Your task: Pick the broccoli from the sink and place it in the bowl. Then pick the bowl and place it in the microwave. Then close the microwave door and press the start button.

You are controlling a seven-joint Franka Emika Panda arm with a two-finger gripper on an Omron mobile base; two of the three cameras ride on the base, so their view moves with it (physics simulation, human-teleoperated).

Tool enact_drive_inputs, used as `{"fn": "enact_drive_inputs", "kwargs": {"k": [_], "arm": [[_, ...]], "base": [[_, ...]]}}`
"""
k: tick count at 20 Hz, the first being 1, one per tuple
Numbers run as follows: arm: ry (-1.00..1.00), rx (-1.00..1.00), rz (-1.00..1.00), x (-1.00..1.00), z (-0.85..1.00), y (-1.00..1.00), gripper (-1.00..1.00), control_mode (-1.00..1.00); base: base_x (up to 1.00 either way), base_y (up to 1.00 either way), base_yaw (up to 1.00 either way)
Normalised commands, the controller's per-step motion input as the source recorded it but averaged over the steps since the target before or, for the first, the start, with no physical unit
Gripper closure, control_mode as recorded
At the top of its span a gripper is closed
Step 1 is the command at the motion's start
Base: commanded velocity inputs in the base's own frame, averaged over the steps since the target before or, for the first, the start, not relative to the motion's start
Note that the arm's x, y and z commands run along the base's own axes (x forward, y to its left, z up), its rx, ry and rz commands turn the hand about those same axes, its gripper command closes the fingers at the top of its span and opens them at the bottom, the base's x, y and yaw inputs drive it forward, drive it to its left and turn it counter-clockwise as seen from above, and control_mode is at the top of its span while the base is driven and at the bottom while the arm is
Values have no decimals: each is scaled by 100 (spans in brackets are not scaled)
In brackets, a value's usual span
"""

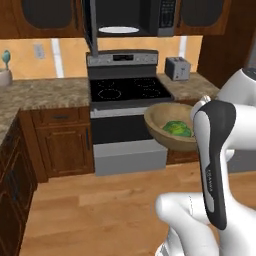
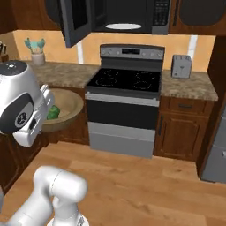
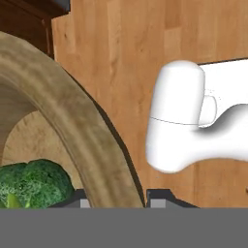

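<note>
The wooden bowl (image 1: 161, 121) (image 2: 69, 102) hangs in the air at counter height, in front of and beside the stove. The green broccoli (image 1: 179, 129) (image 2: 53, 112) (image 3: 31, 184) lies inside it. My gripper (image 3: 118, 199) is shut on the bowl's rim (image 3: 72, 121), one fingertip inside and one outside. In the left base view my arm covers the hand. Above the stove, the microwave (image 1: 131, 17) (image 2: 128, 15) stands open, its white turntable showing. The microwave door (image 1: 90, 27) (image 2: 75, 20) is swung out to the left. The sink is out of view.
A black stove (image 1: 127, 90) (image 2: 126, 81) stands straight ahead, with a toaster (image 1: 177, 68) (image 2: 181, 66) on the counter to its right. Brown cabinets run along both sides. A utensil jar (image 2: 37, 53) sits on the left counter. Bare wood floor (image 1: 100, 200) lies below.
</note>
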Motion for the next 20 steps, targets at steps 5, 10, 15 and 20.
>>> {"fn": "enact_drive_inputs", "kwargs": {"k": [5,10,15,20], "arm": [[0,0,0,0,0,0,100,100],[0,0,0,0,0,0,100,100],[0,0,0,0,0,0,100,100],[0,0,0,0,0,0,100,100]], "base": [[100,-86,22],[100,-61,43],[100,-43,40],[77,-52,35]]}}
